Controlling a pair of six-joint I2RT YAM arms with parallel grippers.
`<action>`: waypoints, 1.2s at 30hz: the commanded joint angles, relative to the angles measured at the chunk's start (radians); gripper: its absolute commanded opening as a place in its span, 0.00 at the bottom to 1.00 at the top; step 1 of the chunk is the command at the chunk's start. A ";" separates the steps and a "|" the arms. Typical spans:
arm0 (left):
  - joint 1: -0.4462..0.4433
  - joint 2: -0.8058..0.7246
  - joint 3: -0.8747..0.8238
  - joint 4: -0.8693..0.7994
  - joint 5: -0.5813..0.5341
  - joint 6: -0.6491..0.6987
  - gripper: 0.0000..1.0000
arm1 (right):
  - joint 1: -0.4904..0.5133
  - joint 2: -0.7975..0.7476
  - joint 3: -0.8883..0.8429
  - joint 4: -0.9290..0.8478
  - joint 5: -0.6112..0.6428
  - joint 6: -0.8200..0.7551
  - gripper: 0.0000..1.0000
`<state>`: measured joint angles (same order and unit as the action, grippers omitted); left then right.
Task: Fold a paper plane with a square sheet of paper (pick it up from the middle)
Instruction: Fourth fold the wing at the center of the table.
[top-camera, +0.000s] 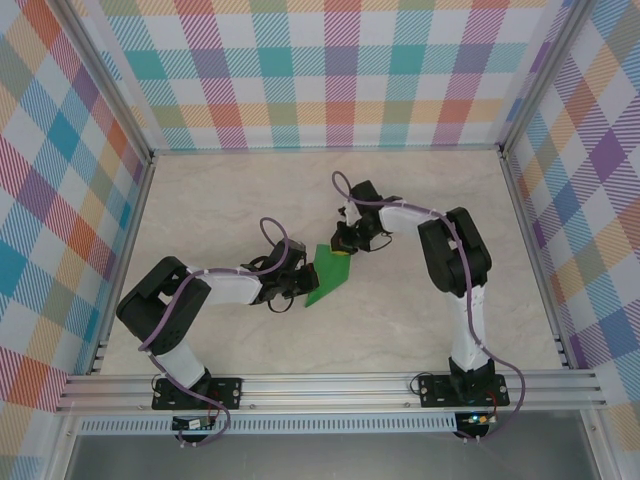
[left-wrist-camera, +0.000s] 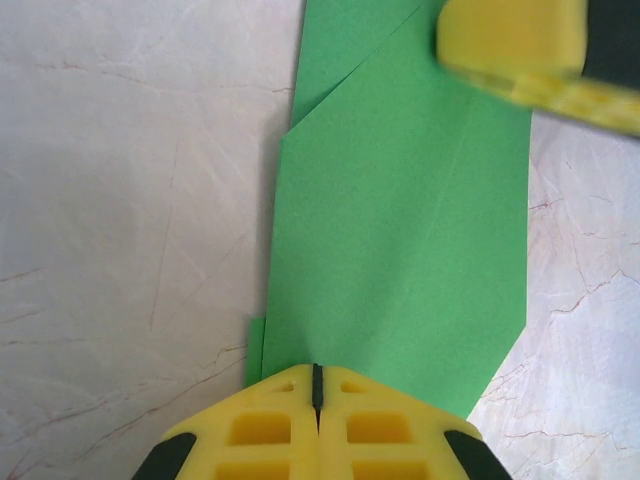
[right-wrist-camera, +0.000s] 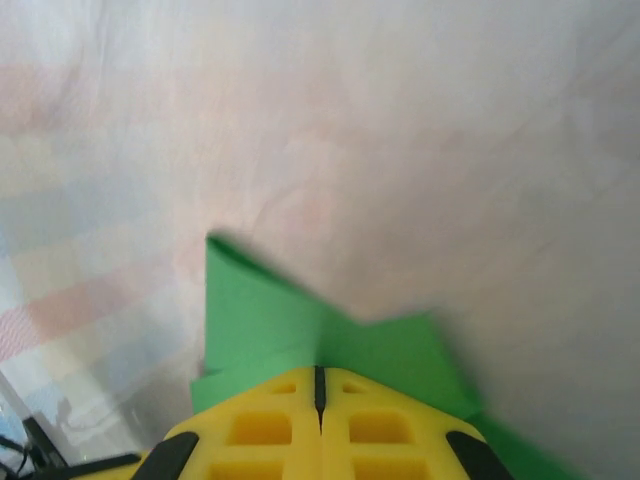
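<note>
Plaid panels in pastel checks wall in a pale, marble-veined worktop (top-camera: 220, 200). Near its middle is the square sheet of paper (top-camera: 327, 275), bright green and already creased into a narrower strip with a diagonal flap showing at its far end.

The left gripper (top-camera: 291, 284) sits at the near-left end of the strip. In its wrist view its jaws are pressed together with the paper's edge running in under their tips, so they look clamped on that end. The right gripper (top-camera: 343, 243) meets the opposite end. Its jaws are likewise together, and green layers (right-wrist-camera: 265, 320) fan out from between them, seemingly raised off the blurred surface behind.

A pinch at each end makes sense for thin paper: one arm anchors the strip while the other can lift or swing its end over to set the next crease. Folding looks only partly done — no pointed dart yet. The likely risk is the sheet slipping or buckling if the two ends move out of step.
</note>
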<state>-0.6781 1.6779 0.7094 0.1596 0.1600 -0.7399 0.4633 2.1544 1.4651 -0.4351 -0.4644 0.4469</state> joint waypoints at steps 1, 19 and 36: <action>0.005 0.036 -0.057 -0.213 0.012 0.019 0.00 | -0.051 0.034 0.050 -0.008 0.099 -0.026 0.01; 0.014 0.028 0.016 -0.265 0.042 0.209 0.00 | 0.085 -0.220 -0.200 0.138 -0.050 0.068 0.03; 0.014 0.031 0.012 -0.290 0.026 0.168 0.00 | 0.128 -0.099 -0.237 0.138 -0.008 0.061 0.00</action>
<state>-0.6716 1.6779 0.7544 0.0540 0.1905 -0.5640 0.6003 2.0193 1.2045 -0.2840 -0.5255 0.5343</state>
